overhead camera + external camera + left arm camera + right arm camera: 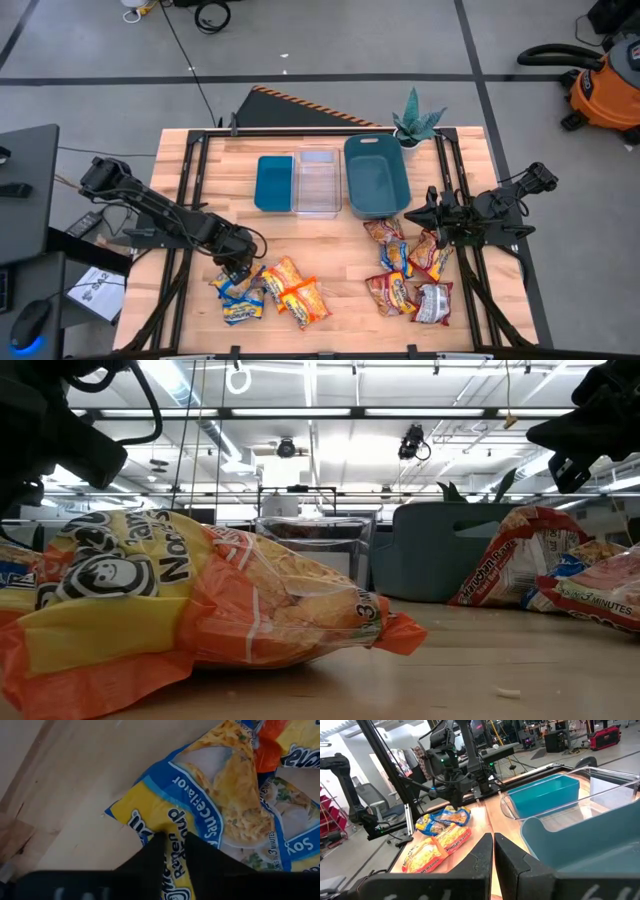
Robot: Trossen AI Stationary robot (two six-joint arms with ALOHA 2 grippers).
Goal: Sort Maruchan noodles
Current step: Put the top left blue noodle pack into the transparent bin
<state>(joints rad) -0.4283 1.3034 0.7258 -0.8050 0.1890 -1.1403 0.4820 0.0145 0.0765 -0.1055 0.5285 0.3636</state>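
Three bins [322, 182] stand side by side along the table's [330, 255] far edge, a potted plant [416, 124] just right of them at the far right corner. One cluster of noodle packets [268, 290] lies near the front edge left of centre, under the left hand [238, 272]. A second cluster [408, 272] lies right of centre, in front of the rightmost bin, the right hand [432, 214] above its far end.

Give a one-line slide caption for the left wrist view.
Left gripper fingers pinching a yellow-and-blue ramen packet lying on the wooden table.
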